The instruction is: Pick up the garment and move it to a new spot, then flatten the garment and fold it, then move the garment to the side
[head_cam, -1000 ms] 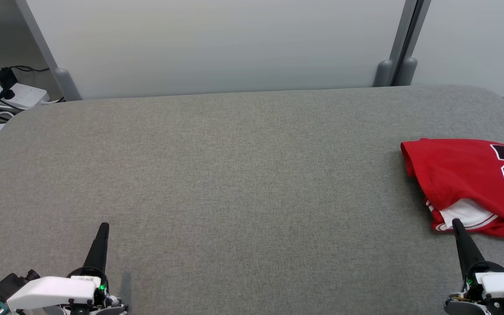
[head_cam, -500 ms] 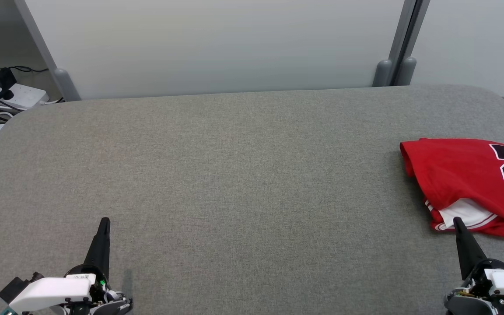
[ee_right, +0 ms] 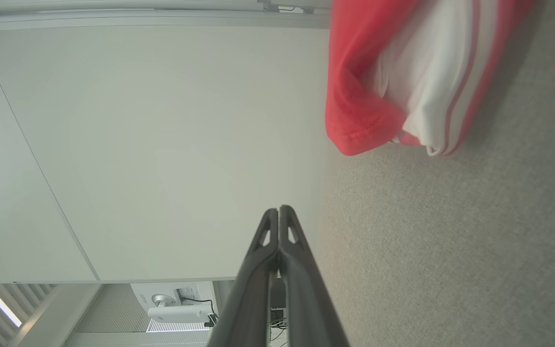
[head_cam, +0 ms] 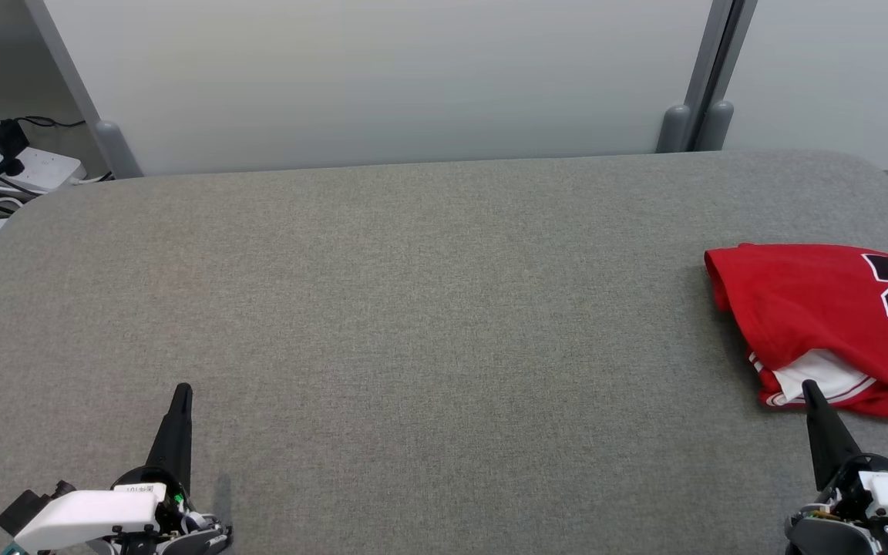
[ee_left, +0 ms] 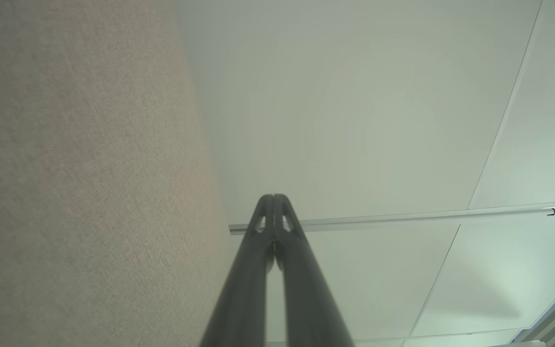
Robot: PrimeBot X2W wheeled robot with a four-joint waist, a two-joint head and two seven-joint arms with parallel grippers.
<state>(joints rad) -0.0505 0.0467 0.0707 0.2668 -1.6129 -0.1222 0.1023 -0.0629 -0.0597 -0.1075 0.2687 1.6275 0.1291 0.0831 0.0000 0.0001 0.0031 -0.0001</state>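
The garment (head_cam: 822,316) is a red jersey with black-and-white numbers and white trim. It lies folded at the right edge of the grey table (head_cam: 413,308) and runs out of the head view. In the right wrist view its red hem and white inner layer (ee_right: 403,82) show at the upper right. My right gripper (head_cam: 808,385) (ee_right: 278,209) is shut and empty, its tip just short of the jersey's near hem. My left gripper (head_cam: 182,389) (ee_left: 273,197) is shut and empty over bare table at the lower left.
White partition panels (head_cam: 382,77) with grey posts (head_cam: 675,127) stand right behind the table's far edge. A power strip with black cables (head_cam: 20,166) lies on the floor at the far left. Bare felt stretches across the table's middle and left.
Both grippers shifted only slightly in the head view: the left tip a little up, the right tip a little right and up. The jersey lies as before.
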